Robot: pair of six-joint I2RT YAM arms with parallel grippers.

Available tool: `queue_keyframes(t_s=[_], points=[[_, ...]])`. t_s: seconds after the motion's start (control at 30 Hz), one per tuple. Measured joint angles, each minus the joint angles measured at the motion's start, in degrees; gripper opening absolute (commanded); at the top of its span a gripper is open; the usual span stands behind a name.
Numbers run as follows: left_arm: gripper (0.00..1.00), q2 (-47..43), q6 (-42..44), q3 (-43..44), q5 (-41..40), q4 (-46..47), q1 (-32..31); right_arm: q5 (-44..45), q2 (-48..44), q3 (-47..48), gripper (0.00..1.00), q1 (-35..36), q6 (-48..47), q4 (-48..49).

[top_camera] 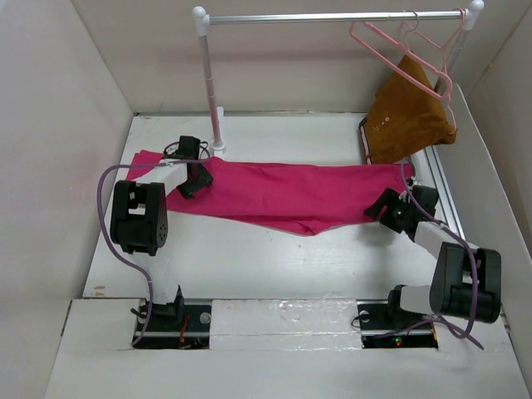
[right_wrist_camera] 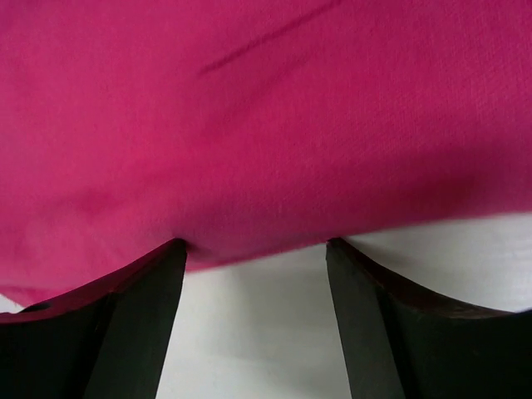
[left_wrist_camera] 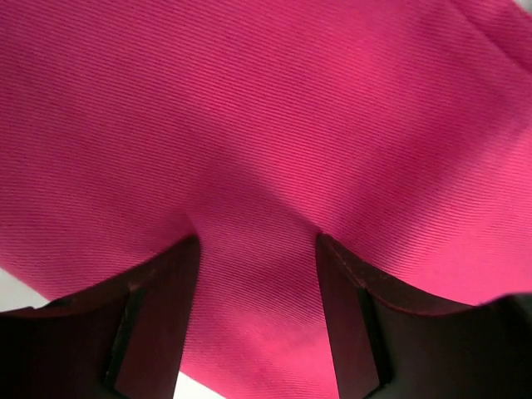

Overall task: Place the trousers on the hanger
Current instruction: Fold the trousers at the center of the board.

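My left gripper [left_wrist_camera: 258, 241] is spread wide, both fingertips pressed down into the trousers [top_camera: 283, 195] at their left end, with my elbow bent high beside it. My right gripper [right_wrist_camera: 253, 245] is also spread, its tips touching the near hem at the right end, that arm stretched low and forward. The trousers lie flat across the table [top_camera: 249, 266]. The hanger [top_camera: 407, 50] hangs on the rail [top_camera: 332, 17], far right.

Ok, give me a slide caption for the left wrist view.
Open left gripper pressed onto the magenta trousers, cloth bunching slightly between its jaws.
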Motion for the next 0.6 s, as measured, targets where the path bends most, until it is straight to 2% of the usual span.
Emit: queue_keyframes(t_s=[0.03,0.1,0.13,0.17,0.27,0.37,0.6], points=[[0.55,0.17,-0.04,0.13,0.74,0.15,0.39,0.17,1.38,0.35,0.71,0.33,1.05,1.84],[0.55,0.0,0.09,0.11,0.94,0.48,0.79,0.7,3.93,1.01,0.61,1.09,3.3,5.31],[0.55,0.07,0.07,0.11,0.94,0.48,0.85,1.29,4.63,1.11,0.52,1.6,4.48,6.36],[0.55,0.07,0.13,0.11,1.01,0.48,0.87,1.99,5.03,1.16,0.35,2.14,5.38,6.88],[0.54,0.09,0.39,0.0,1.09,0.52,1.25,4.33,5.79,1.14,0.1,2.95,7.74,6.12],[0.54,-0.55,0.44,-1.11,2.32,1.55,2.16,5.25,5.31,1.14,0.0,2.69,8.5,5.14],[0.54,-6.32,-0.81,-9.57,11.65,6.45,8.55,2.64,-3.21,-0.98,0.0,-2.1,4.83,-2.64]])
